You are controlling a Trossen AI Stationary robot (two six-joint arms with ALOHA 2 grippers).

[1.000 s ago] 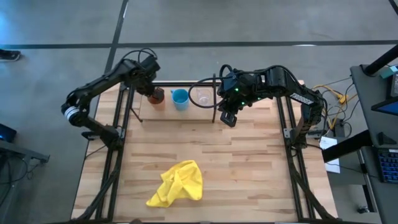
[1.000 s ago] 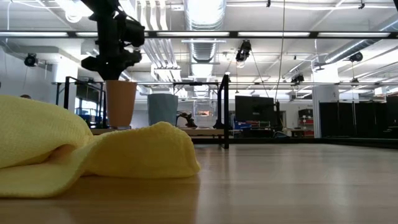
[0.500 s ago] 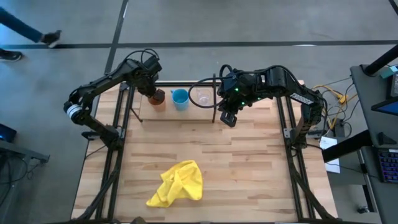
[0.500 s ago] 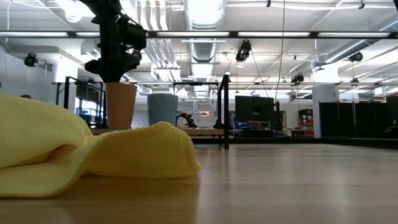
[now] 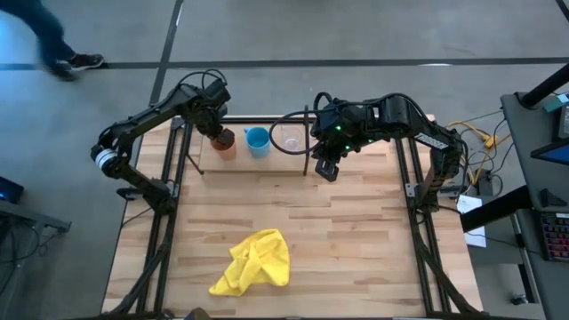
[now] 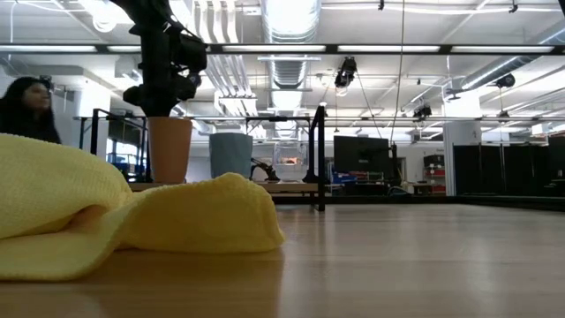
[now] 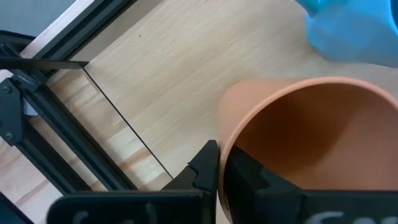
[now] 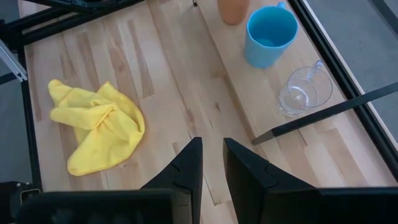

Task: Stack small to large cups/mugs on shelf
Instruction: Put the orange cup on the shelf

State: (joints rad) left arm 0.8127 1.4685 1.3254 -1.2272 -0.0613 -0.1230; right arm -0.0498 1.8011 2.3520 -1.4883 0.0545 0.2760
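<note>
The orange tumbler [image 5: 225,140] stands at the left end of the shelf [image 5: 267,165], upright in the low view [image 6: 169,148]. My left gripper [image 5: 217,132] is shut on it from above. To its right on the board stand the blue mug [image 5: 257,140] and the clear glass cup [image 5: 290,139]; the right wrist view shows the mug [image 8: 268,34] and the cup [image 8: 301,93] too. My right gripper [image 5: 325,166] hovers by the black upright divider [image 5: 308,142], its fingers a narrow gap apart [image 8: 212,155], touching nothing. My left gripper [image 7: 219,163] holds the orange tumbler by its rim [image 7: 224,140], on the side away from the blue mug. One finger [image 7: 202,168] is outside the wall and one [image 7: 249,177] inside, coming from above. The tumbler is upright, its base level with the shelf board; whether it rests there I cannot tell.
A crumpled yellow cloth [image 5: 253,262] lies on the near part of the tabletop and fills the low view's left foreground [image 6: 132,221]. Black frame rods run along both table sides. A person [image 5: 53,36] walks on the floor beyond the far left corner.
My left arm has turned slightly and sunk a little with the orange tumbler; my right arm and the other two cups stand as before. A person has walked along the floor beyond the table's far left corner.
</note>
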